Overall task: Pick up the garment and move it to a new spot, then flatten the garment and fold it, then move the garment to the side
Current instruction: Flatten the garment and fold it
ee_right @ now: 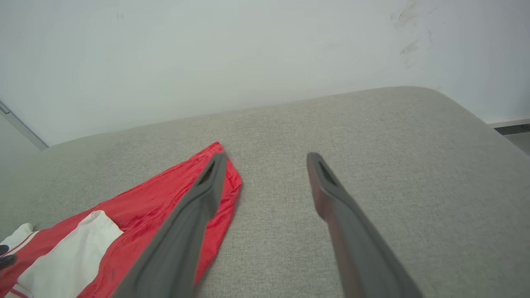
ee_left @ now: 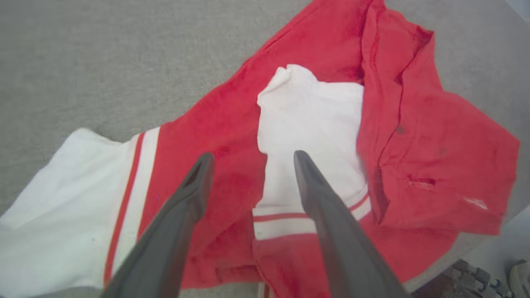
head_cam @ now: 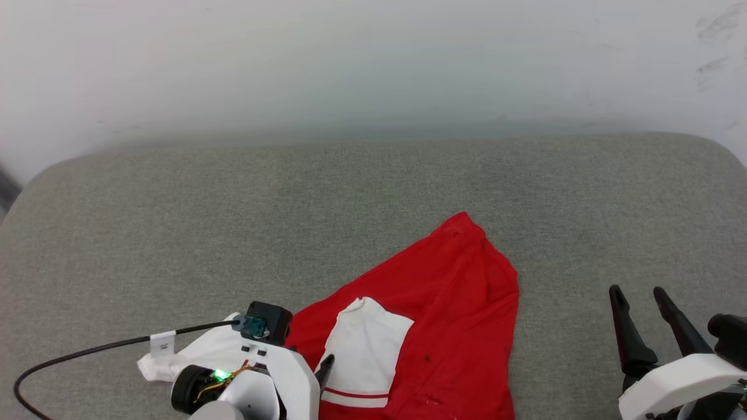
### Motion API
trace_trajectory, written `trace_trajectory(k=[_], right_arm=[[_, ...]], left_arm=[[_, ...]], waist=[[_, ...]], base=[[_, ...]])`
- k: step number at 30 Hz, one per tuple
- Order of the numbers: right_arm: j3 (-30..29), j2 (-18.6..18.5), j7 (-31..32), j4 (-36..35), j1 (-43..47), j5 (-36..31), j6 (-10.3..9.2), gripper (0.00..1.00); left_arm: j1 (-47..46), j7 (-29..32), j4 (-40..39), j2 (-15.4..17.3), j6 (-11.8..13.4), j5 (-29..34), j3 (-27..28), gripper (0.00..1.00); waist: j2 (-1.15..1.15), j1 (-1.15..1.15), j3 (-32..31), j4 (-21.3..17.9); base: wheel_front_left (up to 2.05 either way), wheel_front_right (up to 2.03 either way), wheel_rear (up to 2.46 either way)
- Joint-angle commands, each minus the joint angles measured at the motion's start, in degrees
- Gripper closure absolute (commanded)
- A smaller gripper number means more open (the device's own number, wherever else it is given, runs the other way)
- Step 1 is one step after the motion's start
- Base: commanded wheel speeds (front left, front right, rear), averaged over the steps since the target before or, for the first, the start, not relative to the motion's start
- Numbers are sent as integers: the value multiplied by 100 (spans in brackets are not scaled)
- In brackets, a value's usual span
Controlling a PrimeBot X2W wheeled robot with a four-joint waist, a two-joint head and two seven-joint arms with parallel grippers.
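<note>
Your garment (head_cam: 455, 303) lies crumpled on the grey padded surface (head_cam: 204, 204) near its front edge, with one white sleeve (head_cam: 365, 344) folded over onto the red body. Your left gripper (ee_left: 252, 159) hangs over that sleeve, jaws spread and holding nothing; whether the tips touch the cloth is hard to tell. Your right gripper (head_cam: 637, 294) sits well apart to the right, jaws spread and empty

Garment (head_cam: 455, 303) found on the cushion (head_cam: 175, 221) near its front edge, my left gripper (ee_left: 252, 157) above its left part, my right gripper (head_cam: 636, 290) well apart to the right.
</note>
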Motion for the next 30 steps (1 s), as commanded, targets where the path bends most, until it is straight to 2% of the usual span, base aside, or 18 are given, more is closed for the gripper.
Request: trace_trajectory(k=[1,6,7,8,9,16,22,26,30], right_arm=[[18,7,-32,1,-21,29,-2,0],[74,7,-90,83,-121,72,-2,0],[72,7,-102,104,-128,73,-2,0],[66,7,-110,129,-132,74,-2,0],[63,7,-124,148,-144,79,-2,0],[-24,7,-185,261,-159,83,-2,0],[-97,7,-190,287,-159,64,-2,0],[-94,7,-171,293,-159,77,-2,0],[-67,7,-143,289,-237,107,-2,0]], left_arm=[[-103,198,85,21,-62,-39,-63,0],[-319,757,305,8,-291,-190,-276,0],[-347,797,319,0,-333,-197,-309,4],[-395,769,301,-12,-361,-181,-313,62],[-405,789,297,-23,-385,-188,-336,100],[-542,461,86,-126,-379,57,-428,100],[-834,-200,-360,-477,-433,459,-594,100],[-888,-390,-386,-853,-739,614,-1063,100],[-792,-290,28,-1140,-1130,684,-1661,100]], waist=[[0,0,72,-34],[0,0,201,-110],[0,0,210,-120],[0,0,218,-133],[0,0,220,-142],[0,0,115,-180],[0,0,54,-142],[0,0,77,-137],[0,0,174,-160]], base=[[0,0,0],[0,0,0],[0,0,0],[0,0,0],[0,0,0],[0,0,0],[0,0,0],[0,0,0],[0,0,0]])
